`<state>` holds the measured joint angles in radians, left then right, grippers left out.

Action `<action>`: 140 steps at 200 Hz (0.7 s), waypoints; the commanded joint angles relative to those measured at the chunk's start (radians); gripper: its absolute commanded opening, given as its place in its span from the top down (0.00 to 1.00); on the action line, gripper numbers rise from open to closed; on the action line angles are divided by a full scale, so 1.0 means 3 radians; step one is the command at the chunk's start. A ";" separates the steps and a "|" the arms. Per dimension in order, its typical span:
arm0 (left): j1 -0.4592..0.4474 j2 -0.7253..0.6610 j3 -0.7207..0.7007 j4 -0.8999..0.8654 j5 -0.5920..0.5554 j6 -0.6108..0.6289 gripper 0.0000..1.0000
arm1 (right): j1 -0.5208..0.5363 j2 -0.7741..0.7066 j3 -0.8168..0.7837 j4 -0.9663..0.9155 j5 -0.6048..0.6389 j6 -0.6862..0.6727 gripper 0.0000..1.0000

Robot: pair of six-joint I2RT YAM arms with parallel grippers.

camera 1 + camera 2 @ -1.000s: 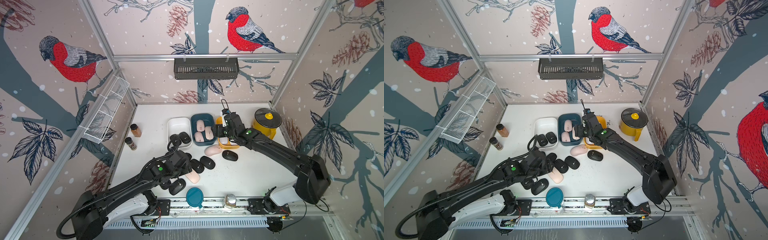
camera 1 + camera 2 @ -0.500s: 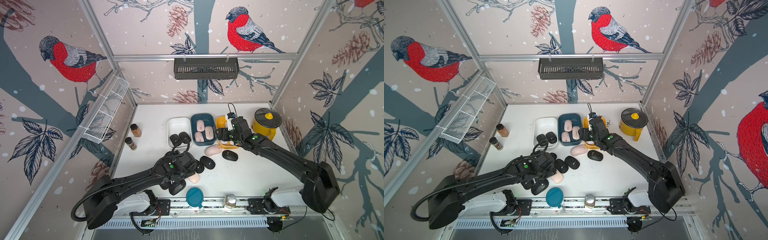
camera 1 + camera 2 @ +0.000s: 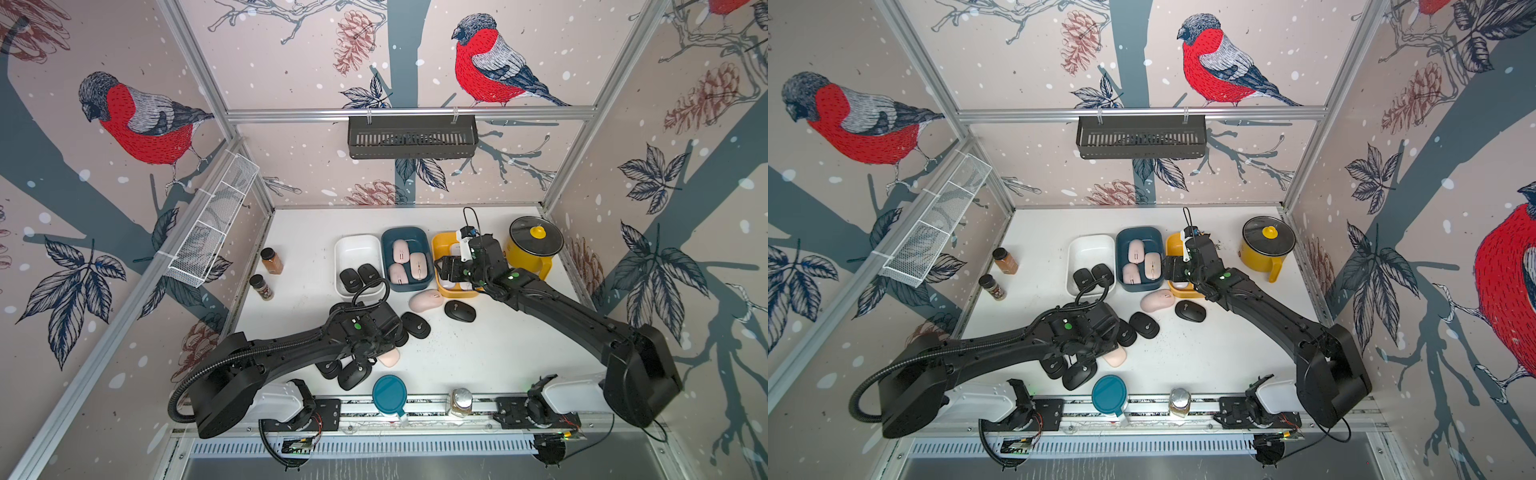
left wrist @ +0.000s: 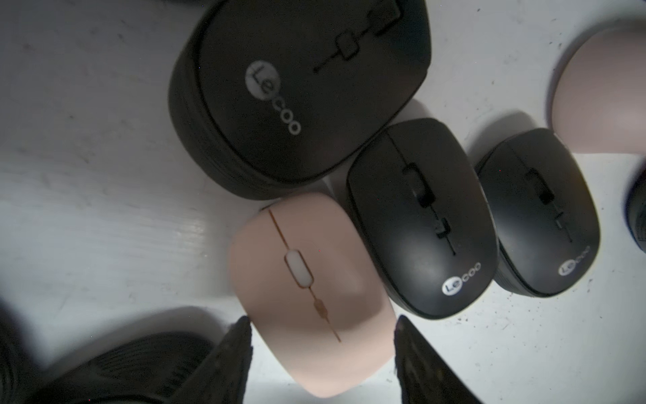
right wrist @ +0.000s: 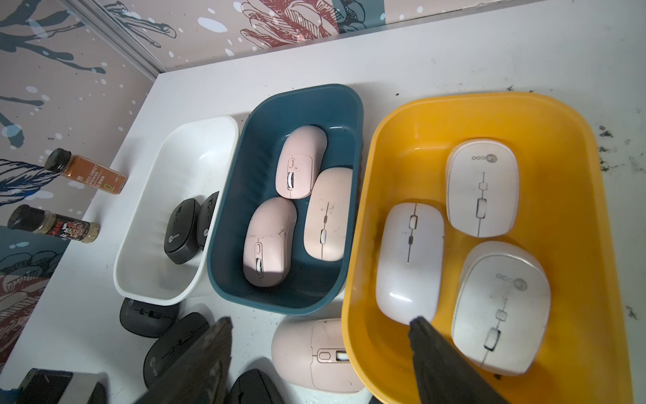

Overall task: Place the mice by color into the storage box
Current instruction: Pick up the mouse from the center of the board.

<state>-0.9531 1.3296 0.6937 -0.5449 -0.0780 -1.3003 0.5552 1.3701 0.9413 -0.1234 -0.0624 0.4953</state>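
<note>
The storage box is three bins side by side: a white bin (image 3: 357,247) holding two black mice (image 3: 357,277), a blue bin (image 3: 405,233) with three pink mice (image 3: 409,262), and a yellow bin (image 5: 524,101) with three white mice (image 5: 482,189). My left gripper (image 4: 321,320) is low over the near cluster, its fingers open to either side of a pink mouse (image 4: 307,286) that lies on the table. My right gripper (image 5: 320,321) hangs open and empty over the yellow bin's near rim. Loose on the table are a pink mouse (image 3: 426,300) and black mice (image 3: 459,310), (image 3: 415,325), (image 3: 353,376).
Two spice jars (image 3: 272,260), (image 3: 262,286) stand at the left. A yellow pot (image 3: 534,249) sits right of the bins. A teal lid (image 3: 389,395) and a glass jar (image 3: 460,402) are at the front rail. A wire basket (image 3: 212,228) hangs on the left wall.
My left gripper has shifted right over the pink mouse and narrowed its jaws. My right gripper has moved a little to the right.
</note>
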 commanded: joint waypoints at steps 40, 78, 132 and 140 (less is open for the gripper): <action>-0.0008 0.0339 0.0216 -0.0176 0.0067 0.0052 0.38 | -0.0063 0.0034 -0.0055 0.0160 -0.0114 0.0093 0.20; -0.0008 0.0404 0.0253 -0.0156 0.0054 0.0055 0.33 | -0.0104 0.0042 -0.0093 0.0176 -0.0140 0.0098 0.20; -0.0009 0.0546 0.0375 -0.0243 0.0017 0.0162 0.26 | -0.0151 0.0034 -0.0151 0.0219 -0.0186 0.0132 0.20; -0.0010 0.0572 0.0392 -0.0249 0.0014 0.0176 0.27 | -0.0163 0.0033 -0.0155 0.0222 -0.0195 0.0134 0.20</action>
<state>-0.9535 1.4830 0.7933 -0.5896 -0.0544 -1.2705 0.5110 1.3808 0.8986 -0.0898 -0.1070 0.5240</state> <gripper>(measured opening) 0.737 0.799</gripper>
